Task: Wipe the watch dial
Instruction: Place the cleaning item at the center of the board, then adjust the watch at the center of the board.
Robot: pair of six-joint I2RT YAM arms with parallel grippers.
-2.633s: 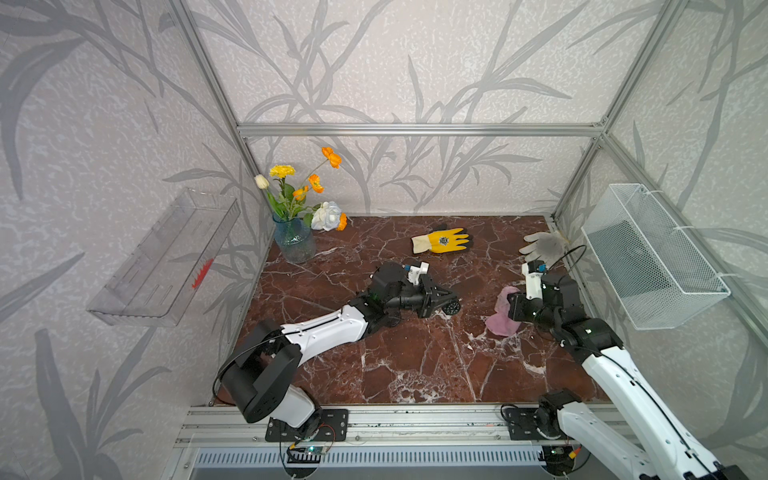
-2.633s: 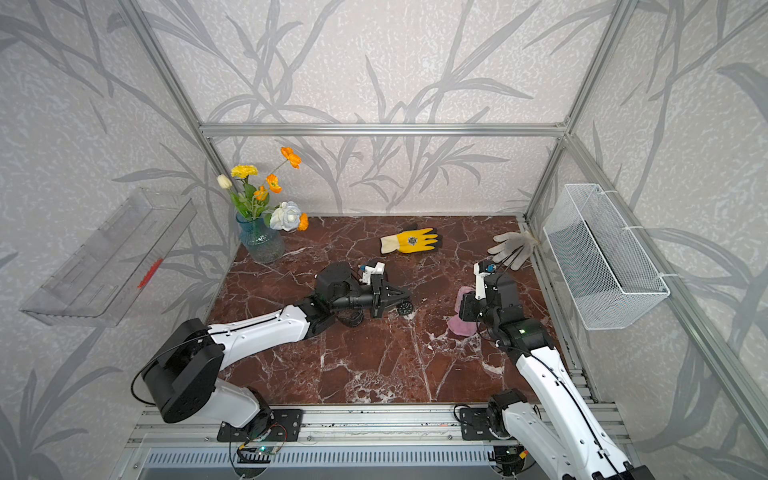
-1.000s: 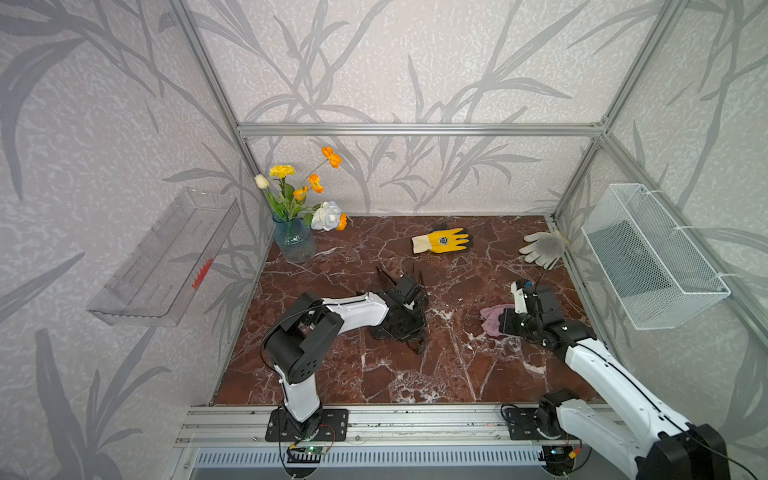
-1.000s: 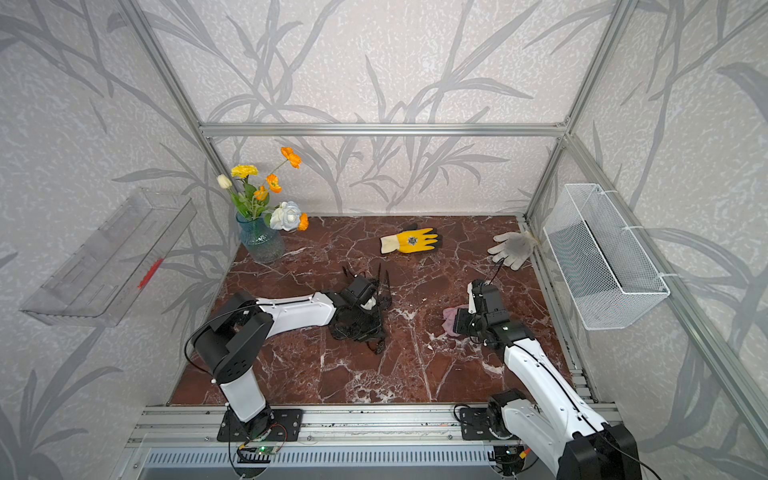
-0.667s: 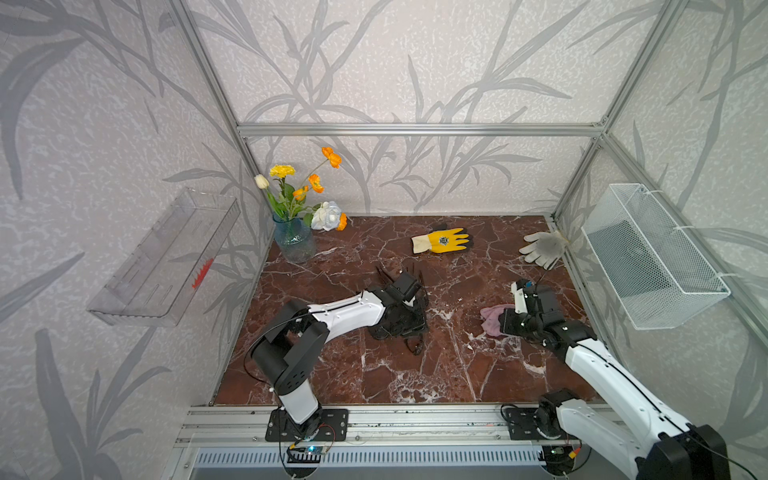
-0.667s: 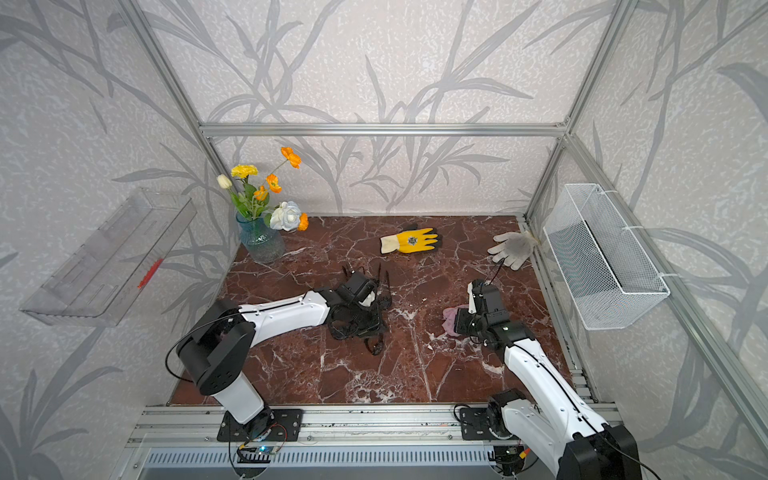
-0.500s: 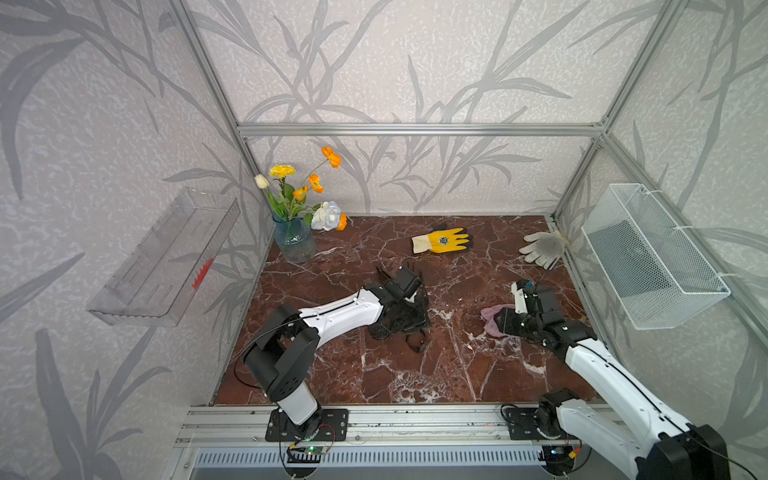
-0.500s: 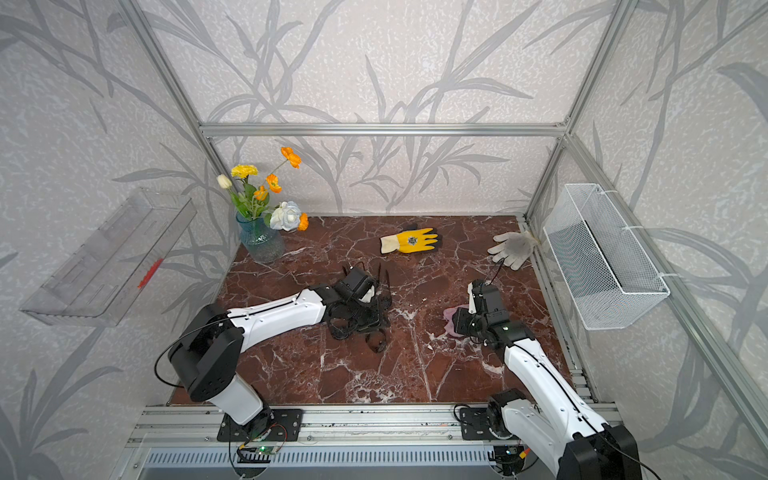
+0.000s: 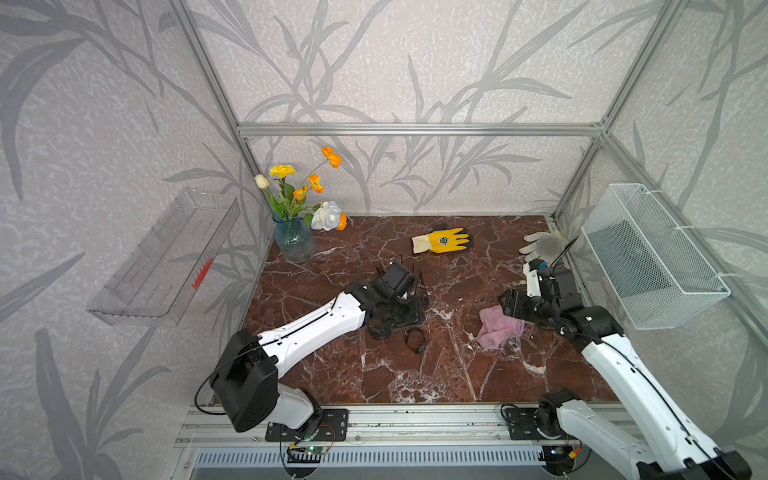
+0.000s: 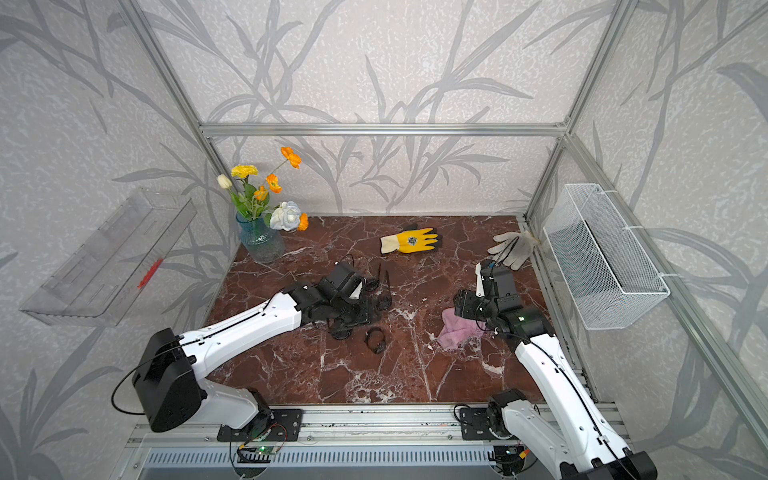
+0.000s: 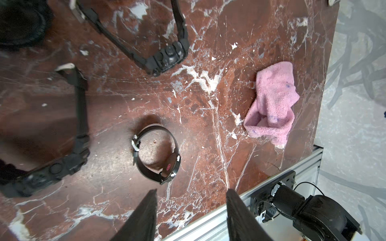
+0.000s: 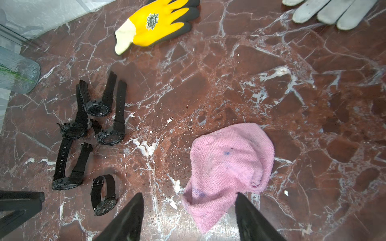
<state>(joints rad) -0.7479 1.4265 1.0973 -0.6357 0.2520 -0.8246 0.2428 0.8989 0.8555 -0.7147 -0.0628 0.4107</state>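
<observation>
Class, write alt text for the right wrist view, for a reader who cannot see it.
A pink cloth lies on the red marble table, just ahead of the open right claw. Several black watches lie nearby, a yellow glove and a grey glove farther off.

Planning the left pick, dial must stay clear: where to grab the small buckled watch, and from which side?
Probably the strap at the buckle, opposite the dial. The buckled watch lies on edge, loop open upward, so descend from above, one left claw finger inside the loop, one outside.
</observation>
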